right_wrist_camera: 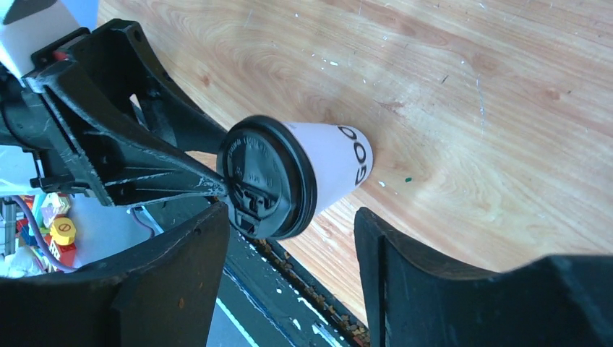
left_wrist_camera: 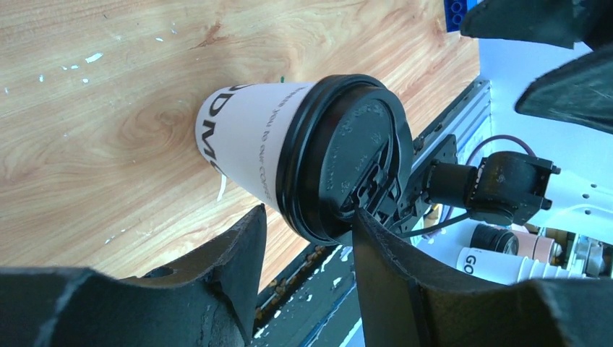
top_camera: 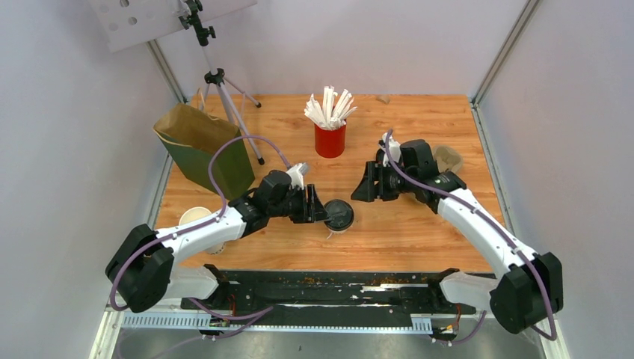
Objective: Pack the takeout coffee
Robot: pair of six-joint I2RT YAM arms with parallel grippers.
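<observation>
White paper under a black lid [left_wrist_camera: 347, 159], the takeout coffee [top_camera: 338, 215] stood upright on the tabletop [top_camera: 419, 232] at the centre of the overhead view, well apart from the green paper bag [top_camera: 205, 149] at upper left.

The left pincer [top_camera: 320, 209] was partly open, its tips flanking the near edge of the lid. One tip appeared to touch the rim, but no clamp was evident. The right pincer [top_camera: 364, 185] stood open and empty, just right of the cup and apart from it.

Risks noted:
- A grip taken on the lid alone could pop it off and spill the contents.
- A sideways nudge from either finger could topple the cup.
- The unsupported bag could fold or tip when the cup goes in.
</observation>
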